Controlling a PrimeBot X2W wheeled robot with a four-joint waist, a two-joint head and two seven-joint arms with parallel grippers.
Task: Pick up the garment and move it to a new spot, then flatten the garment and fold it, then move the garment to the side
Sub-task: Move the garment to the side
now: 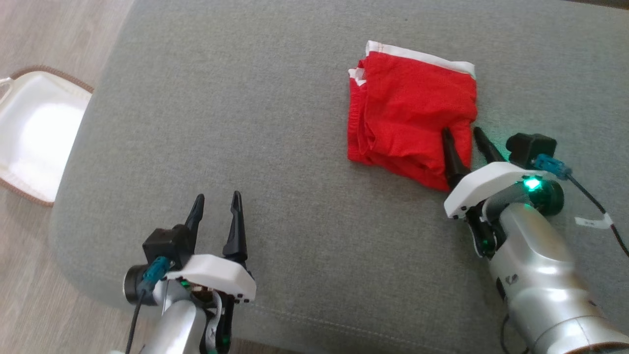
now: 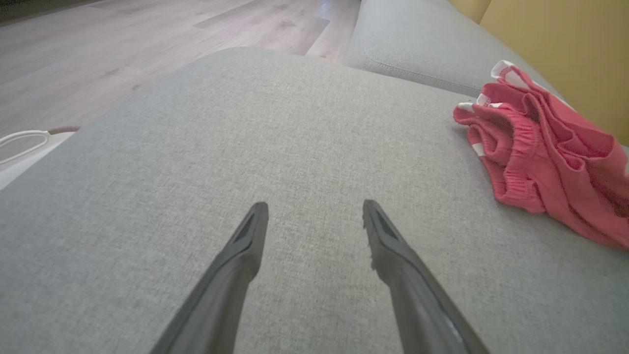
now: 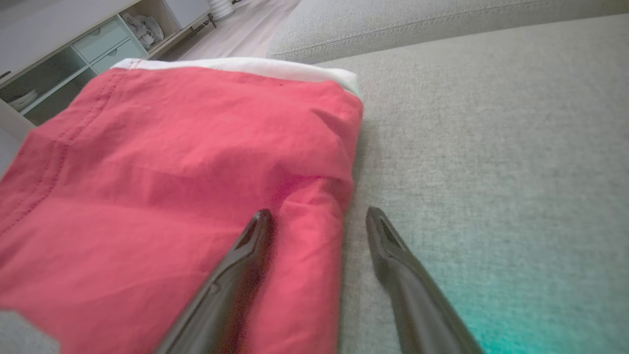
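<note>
My left jaws wide and idle; right jaws wide astride the garment (image 1: 413,108) edge. Grab one layer and the fold could spill.

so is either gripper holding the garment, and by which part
Nothing is held. The right gripper stands open astride the near right corner of the garment, one finger over cloth, one over the cushion. The left gripper is open too.

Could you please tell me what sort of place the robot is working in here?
Most likely a home living room: the red garment lies on a grey fabric sofa cushion, wood-look flooring runs beside it, and a low cabinet with drawers and open shelves stands beyond.
</note>
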